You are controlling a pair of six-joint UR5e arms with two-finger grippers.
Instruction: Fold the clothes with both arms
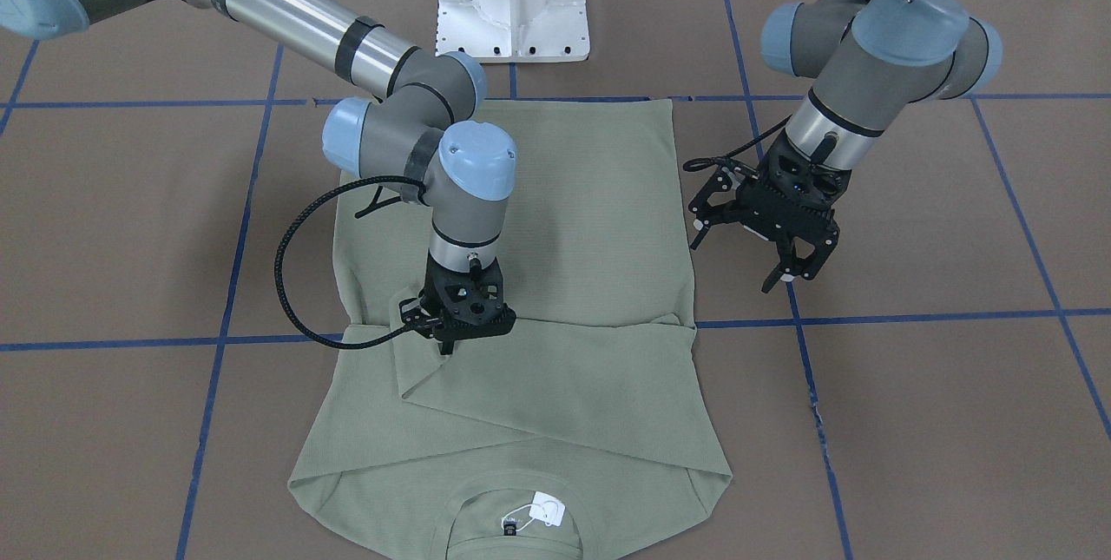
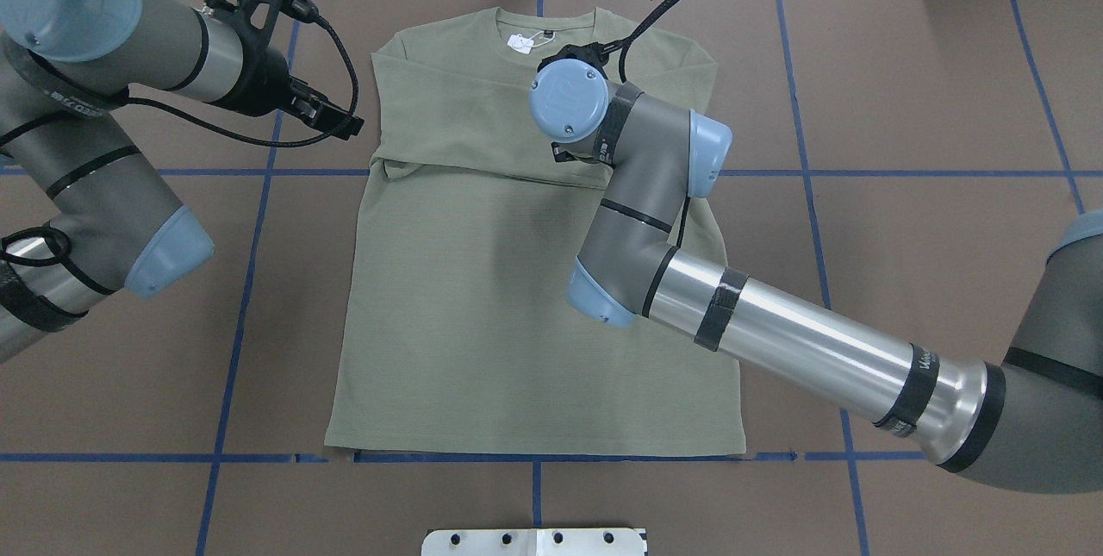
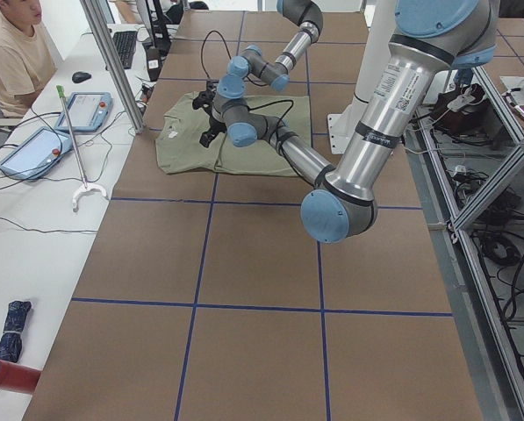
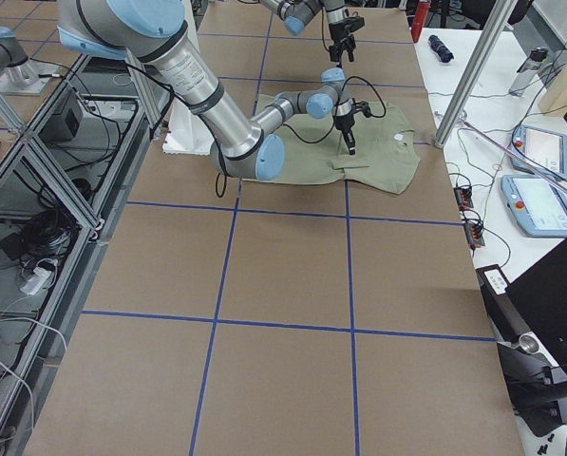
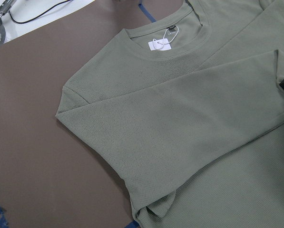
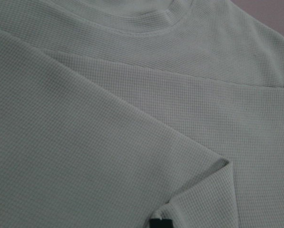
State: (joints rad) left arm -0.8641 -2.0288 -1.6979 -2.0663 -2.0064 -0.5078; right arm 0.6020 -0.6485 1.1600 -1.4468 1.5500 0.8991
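I see the shirt point(image 2: 517, 306) flat on the brown table point(image 2: 905, 108), its long axis running away from the robot and the neckline at the far end. The sleeves are folded across the chest. The right gripper point(image 1: 449, 341) sits tip-down on a sleeve end, and I can't tell its grip. The left gripper point(image 1: 733, 265) hangs spread wide beside the shirt. Blue tape point(image 2: 250, 280) grids the table, and a person point(image 3: 11, 53) sits at a side desk.

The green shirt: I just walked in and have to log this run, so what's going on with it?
A two-armed robot is folding the shirt, which lies flat on the table with both sleeves already laid across the chest. The right claw is down at the cuff of the top sleeve; whether it pinches the cloth cannot be told. The left claw hangs open beside the shirt, touching nothing. The body is not yet folded.
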